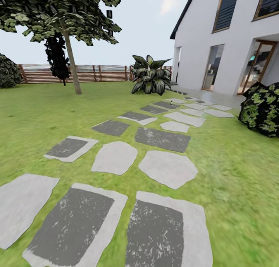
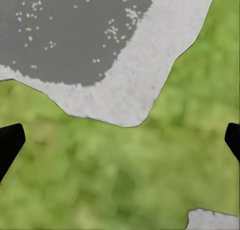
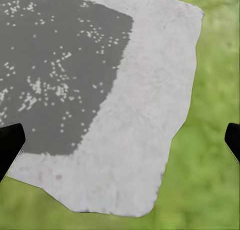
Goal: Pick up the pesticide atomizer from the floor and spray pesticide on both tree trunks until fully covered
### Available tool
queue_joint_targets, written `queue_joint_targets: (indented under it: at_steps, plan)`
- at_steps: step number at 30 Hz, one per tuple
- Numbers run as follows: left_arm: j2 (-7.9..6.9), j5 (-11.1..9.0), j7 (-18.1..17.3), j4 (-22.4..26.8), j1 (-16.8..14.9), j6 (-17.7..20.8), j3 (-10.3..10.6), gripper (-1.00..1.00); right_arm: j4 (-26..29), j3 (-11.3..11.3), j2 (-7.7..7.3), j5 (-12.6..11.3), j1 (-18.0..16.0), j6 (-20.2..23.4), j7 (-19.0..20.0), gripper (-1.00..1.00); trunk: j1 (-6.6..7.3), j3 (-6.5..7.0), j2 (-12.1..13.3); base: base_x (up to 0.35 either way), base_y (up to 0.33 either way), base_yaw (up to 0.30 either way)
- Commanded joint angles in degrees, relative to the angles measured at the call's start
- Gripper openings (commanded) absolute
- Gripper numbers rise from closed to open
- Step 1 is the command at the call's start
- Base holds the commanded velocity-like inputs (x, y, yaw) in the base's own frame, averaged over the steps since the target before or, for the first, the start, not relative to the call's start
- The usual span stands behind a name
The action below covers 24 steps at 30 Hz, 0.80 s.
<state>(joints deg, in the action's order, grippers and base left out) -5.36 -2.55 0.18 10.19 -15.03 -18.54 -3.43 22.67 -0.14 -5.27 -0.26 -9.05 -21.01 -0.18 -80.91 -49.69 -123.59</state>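
One tree [image 1: 58,11] stands at the far left of the garden lawn [image 1: 35,116]. Its bare grey-brown tree trunk [image 1: 72,62] rises to dark green foliage. A tiny dark speck [image 1: 171,103] stands on a far stepping stone, too small to tell whether it is the pesticide atomizer. My left gripper [image 2: 120,140] is open over grass beside a stone's edge, with nothing between its dark fingertips [image 2: 10,145]. My right gripper [image 3: 120,140] is open above a grey-and-white stone [image 3: 100,105], also holding nothing.
A path of stepping stones [image 1: 166,168] runs from the front toward a white house [image 1: 228,38] at the right. A slatted wooden fence [image 1: 100,73] closes the back. A black columnar tree [image 1: 57,58], a striped leafy plant [image 1: 150,76] and a dark bush [image 1: 261,108] stand around the lawn.
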Motion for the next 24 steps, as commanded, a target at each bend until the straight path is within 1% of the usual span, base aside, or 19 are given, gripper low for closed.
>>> queue_joint_targets:
  at_steps: [1, 24]
  plan:
    - [0.00, 0.0, 0.0, 0.0, 0.0, 0.0, 0.0, 1.00, 0.0, 0.0, 0.00, 0.0, 0.0, 0.0, 0.0, 1.00, 0.00, 0.00, 0.0, 0.338, 0.000, 0.000]
    - [0.00, 0.0, 0.0, 0.0, 0.0, 0.0, 0.0, 1.00, -0.1, 0.1, 0.00, 0.0, 0.0, 0.0, 0.0, 1.00, 0.00, 0.00, 0.0, 0.338, 0.000, 0.000]
